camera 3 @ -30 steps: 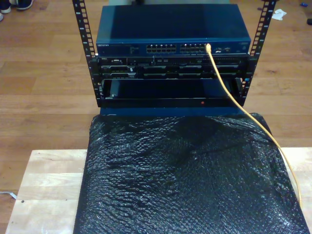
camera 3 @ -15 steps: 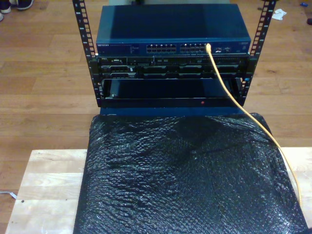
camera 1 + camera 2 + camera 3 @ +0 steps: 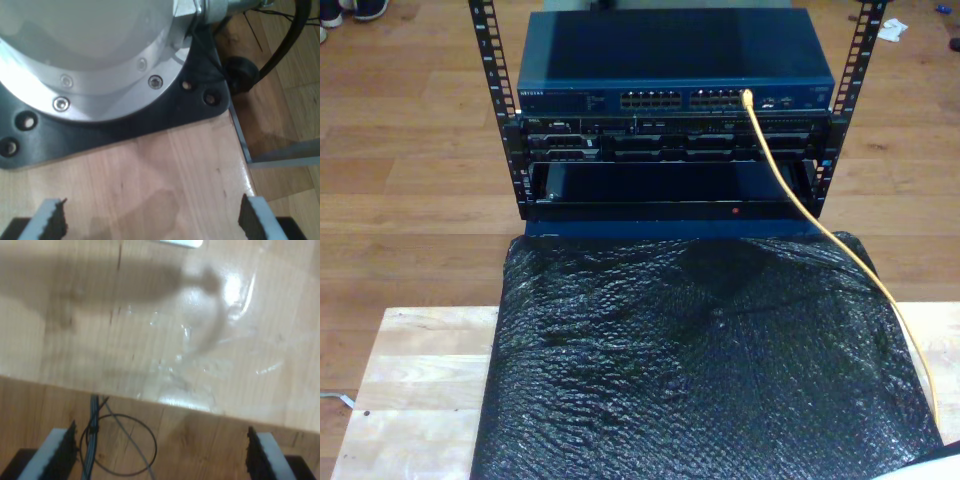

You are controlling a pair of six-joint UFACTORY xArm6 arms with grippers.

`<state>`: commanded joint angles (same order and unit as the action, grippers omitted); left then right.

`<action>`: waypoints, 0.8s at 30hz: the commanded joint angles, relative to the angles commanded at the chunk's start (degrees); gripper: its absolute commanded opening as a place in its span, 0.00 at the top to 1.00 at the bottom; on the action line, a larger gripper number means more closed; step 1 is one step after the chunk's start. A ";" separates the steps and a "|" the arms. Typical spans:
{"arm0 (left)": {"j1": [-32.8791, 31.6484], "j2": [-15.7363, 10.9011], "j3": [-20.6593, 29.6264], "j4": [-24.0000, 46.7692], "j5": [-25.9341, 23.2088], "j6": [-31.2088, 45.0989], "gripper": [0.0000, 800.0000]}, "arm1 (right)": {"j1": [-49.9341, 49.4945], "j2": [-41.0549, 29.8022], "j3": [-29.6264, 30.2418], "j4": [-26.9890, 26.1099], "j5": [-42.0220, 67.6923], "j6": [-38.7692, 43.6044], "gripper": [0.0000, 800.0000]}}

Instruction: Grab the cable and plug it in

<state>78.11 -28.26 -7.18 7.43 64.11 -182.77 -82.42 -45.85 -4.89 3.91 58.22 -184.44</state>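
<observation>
Cable [image 3: 790, 190] already seated in switch [image 3: 675, 98] port, far right in exterior view. My first gripper [image 3: 150, 220] and my second gripper [image 3: 160, 452] both spread, empty. Judgement: keep clear, don't snag the cable.

Floor [image 3: 410, 150]: warm brown wood planks, glossy, soft indoor light. Desk [image 3: 415, 385]: pale wood, mostly under a black crinkled plastic sheet [image 3: 705, 365]. Behind the desk, a black open rack frame [image 3: 492, 90] stands on the floor. Shoes [image 3: 342, 10] at the exterior view's top left corner, white scrap [image 3: 894, 30] on the floor at its top right.
</observation>
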 joint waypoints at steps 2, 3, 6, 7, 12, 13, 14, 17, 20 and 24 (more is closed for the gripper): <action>0.00 0.00 0.00 0.00 0.00 0.00 0.00 | -0.18 1.14 0.18 0.00 -0.35 -0.09 0.00; 0.00 0.00 0.00 0.00 0.00 0.00 0.00 | -0.35 1.76 0.35 0.00 -0.35 -0.26 0.00; 0.00 0.00 0.00 0.00 0.00 0.00 0.00 | -0.88 3.25 0.70 0.00 -0.79 -2.20 0.00; 0.00 0.00 -0.09 0.00 0.00 0.00 0.00 | -1.41 3.69 0.88 0.00 -1.14 -3.25 0.00; 0.00 0.00 0.00 0.00 0.00 0.00 0.00 | -5.54 4.57 2.11 0.35 -1.67 -4.66 0.00; 0.00 0.00 0.00 0.00 0.00 0.00 0.00 | -5.80 4.66 2.20 0.35 -1.67 -4.66 0.00; 0.00 0.00 0.00 0.00 0.00 0.00 0.00 | -5.80 4.84 2.20 0.35 -1.85 -4.66 0.00; 0.00 0.00 0.00 0.00 0.00 0.00 0.00 | -5.89 7.56 2.99 0.26 -3.60 -4.66 0.00; 0.00 0.00 0.00 0.00 0.00 0.00 0.00 | -5.98 8.26 4.13 0.62 -6.68 -4.66 0.00; 0.00 0.00 0.00 0.00 0.00 0.00 0.00 | -5.98 8.18 4.22 0.62 -7.03 -4.57 0.00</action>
<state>78.11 -28.26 -7.18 7.43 64.11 -182.77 -88.40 -37.67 -0.67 4.53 51.19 -189.01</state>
